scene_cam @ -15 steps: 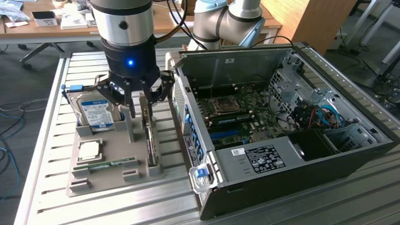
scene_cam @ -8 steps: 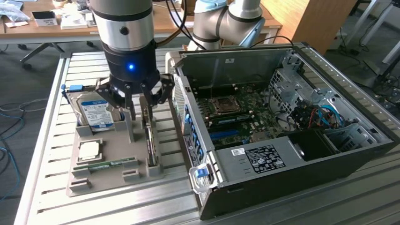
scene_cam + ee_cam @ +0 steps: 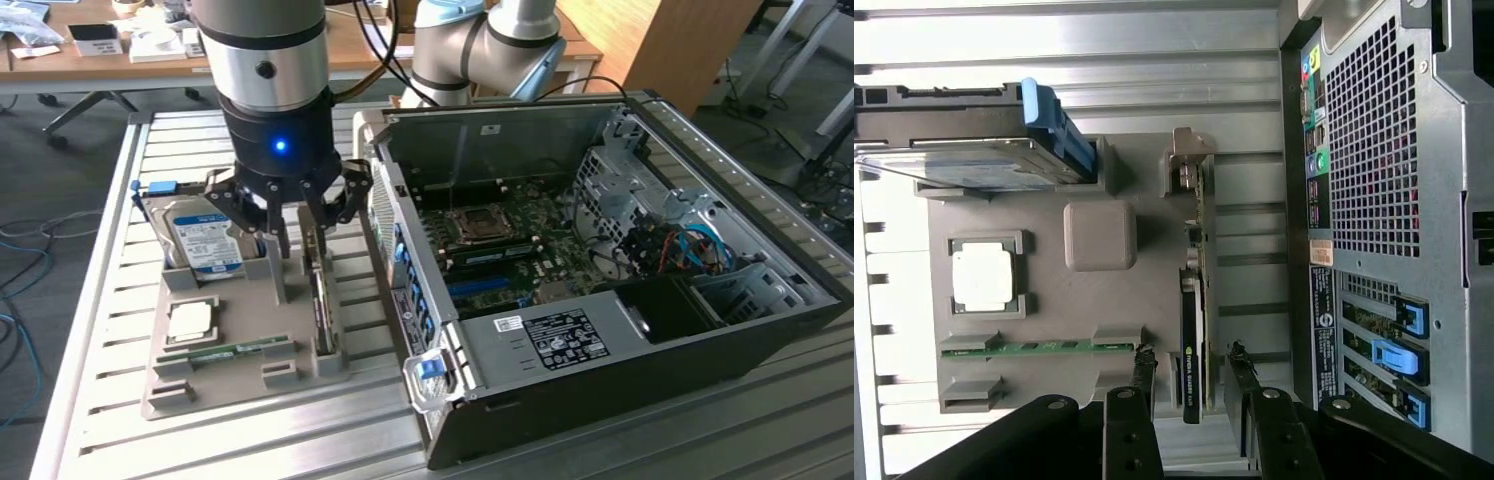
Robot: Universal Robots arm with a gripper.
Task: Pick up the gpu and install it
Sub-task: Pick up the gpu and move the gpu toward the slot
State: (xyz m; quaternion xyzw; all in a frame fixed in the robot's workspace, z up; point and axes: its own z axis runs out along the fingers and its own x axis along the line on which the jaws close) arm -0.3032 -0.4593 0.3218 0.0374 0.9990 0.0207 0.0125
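Claw (image 3: 1192, 375) spread, straddles gpu (image 3: 1194, 340) w/o touching; card stands on edge in gray tray (image 3: 1144, 290), so both faces reachable.

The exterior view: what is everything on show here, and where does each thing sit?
table: one, silver slatted metal, under everything.
computer case: one, black, side open, on the exterior view's right.
motherboard: one, dark green, inside the case.
holder tray: one, grey, on the table beside the case.
hard drive: one, silver with blue-white label, propped at one end of the tray.
processor chip: one, silver, flat in the tray.
memory stick: one, green, slotted in the tray.
gpu: one, black, on edge in the tray.
arm: one, silver and black, above the tray.
gripper: one, black, open, fingers either side of the gpu, not touching.
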